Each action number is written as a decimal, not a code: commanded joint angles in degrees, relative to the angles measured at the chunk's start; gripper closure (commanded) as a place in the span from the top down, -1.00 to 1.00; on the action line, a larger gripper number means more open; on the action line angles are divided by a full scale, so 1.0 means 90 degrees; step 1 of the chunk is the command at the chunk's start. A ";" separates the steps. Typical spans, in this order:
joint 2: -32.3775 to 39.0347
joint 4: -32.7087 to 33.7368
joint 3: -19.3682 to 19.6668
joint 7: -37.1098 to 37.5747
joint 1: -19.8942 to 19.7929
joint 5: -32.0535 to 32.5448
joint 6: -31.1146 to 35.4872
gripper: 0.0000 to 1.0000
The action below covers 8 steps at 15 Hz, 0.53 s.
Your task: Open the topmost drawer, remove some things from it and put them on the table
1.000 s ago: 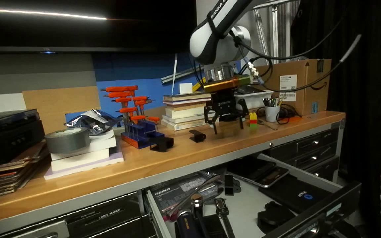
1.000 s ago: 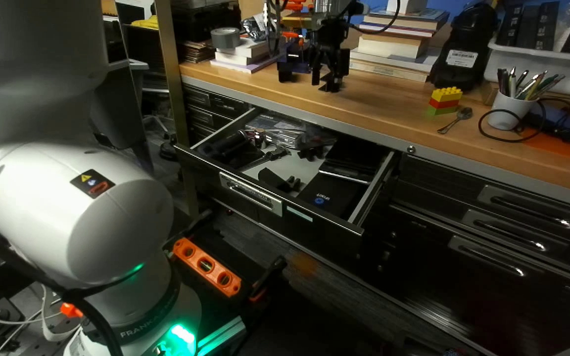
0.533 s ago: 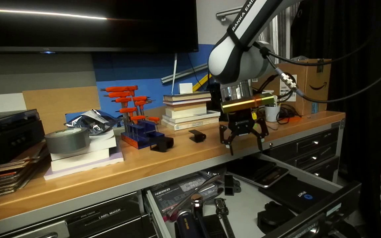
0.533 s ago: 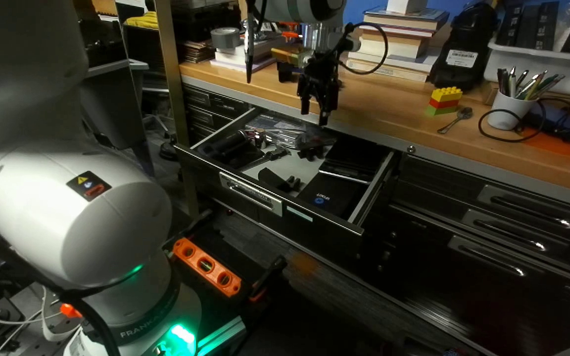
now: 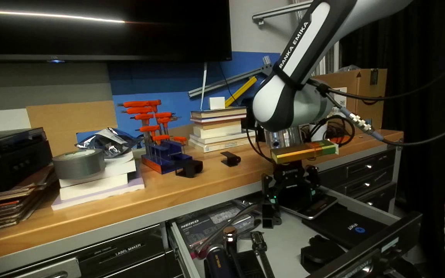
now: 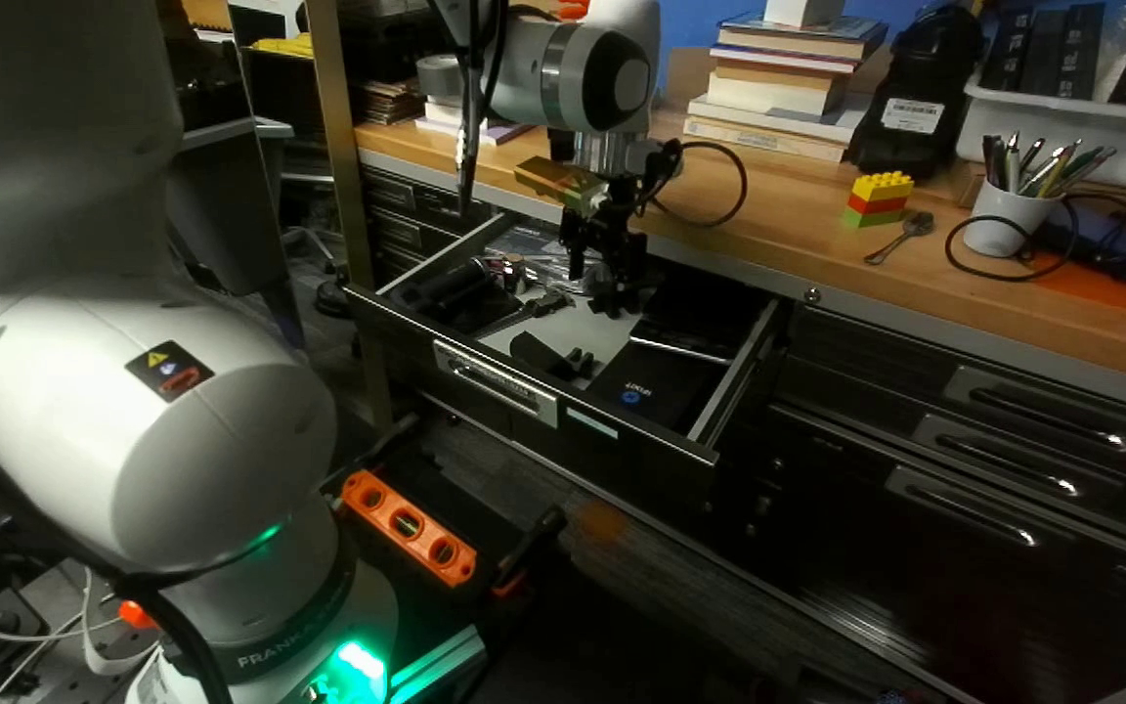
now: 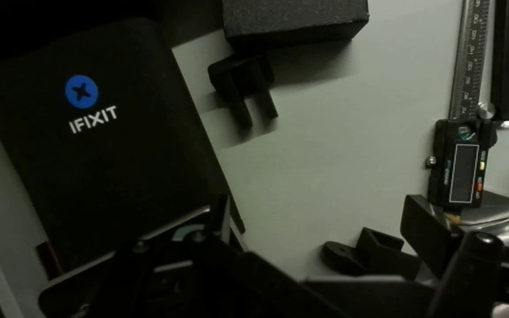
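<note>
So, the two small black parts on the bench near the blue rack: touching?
Apart. In an exterior view, bare wooden benchtop shows between the rack-side black part and the other black part.

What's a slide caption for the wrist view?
Open gripper over the drawer floor; small black parts lie between IFIXIT case and digital caliper.

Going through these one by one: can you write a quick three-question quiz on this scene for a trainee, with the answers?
1. True or false: the topmost drawer is pulled out and the gripper is open.

2. In the wrist view, which word shows beside the blue logo on the flat black item?
A. NEIKO
B. TCL
C. IFIXIT

3. Fill the gap: in an exterior view, the small black part nearest the blue tool stand lies on the ____.

Key: 1. True. 2. C. 3. table.
</note>
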<state>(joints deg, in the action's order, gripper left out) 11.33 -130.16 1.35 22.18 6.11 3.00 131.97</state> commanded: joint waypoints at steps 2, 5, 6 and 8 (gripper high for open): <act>0.0020 -0.0399 -0.0217 -0.1280 -0.0336 -0.0759 0.0635 1.00; 0.0064 -0.0607 -0.0312 -0.1963 -0.0476 -0.1210 0.0893 1.00; 0.0073 -0.0689 -0.0325 -0.2103 -0.0494 -0.1275 0.0988 1.00; 0.0114 -0.0823 -0.0350 -0.2316 -0.0534 -0.1391 0.1150 1.00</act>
<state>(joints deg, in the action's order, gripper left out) 12.87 -135.14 -0.59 5.24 2.59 -7.02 139.09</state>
